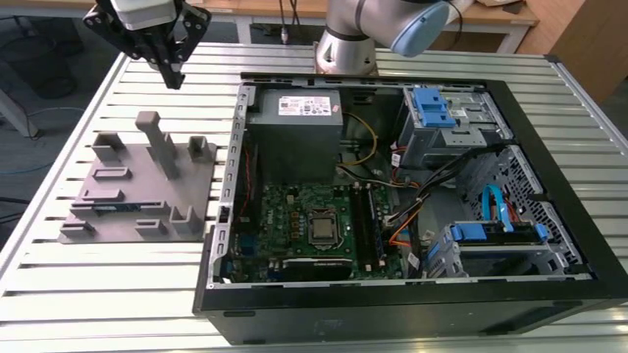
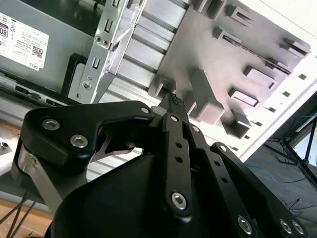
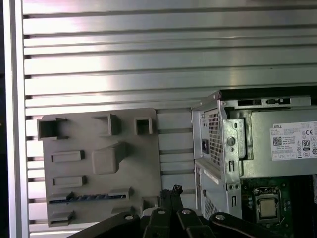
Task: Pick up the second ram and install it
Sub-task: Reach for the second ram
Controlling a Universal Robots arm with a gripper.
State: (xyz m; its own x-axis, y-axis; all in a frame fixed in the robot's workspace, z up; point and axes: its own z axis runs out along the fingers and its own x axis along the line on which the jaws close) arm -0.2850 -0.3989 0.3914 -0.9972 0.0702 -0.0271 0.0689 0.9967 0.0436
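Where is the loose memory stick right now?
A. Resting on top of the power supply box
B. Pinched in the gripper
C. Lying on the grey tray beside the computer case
C: in the first wrist view the stick lies flat between holders on the grey tray, outside the case. In the exterior view the gripper hangs in the air apart from it, holding nothing.

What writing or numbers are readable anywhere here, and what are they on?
White label on the power supply: printed lines and marks, too small to read.
Motherboard: markings too small to read.
Second ram, lying in the grey parts tray: no print can be made out.
Grey parts tray: no writing.
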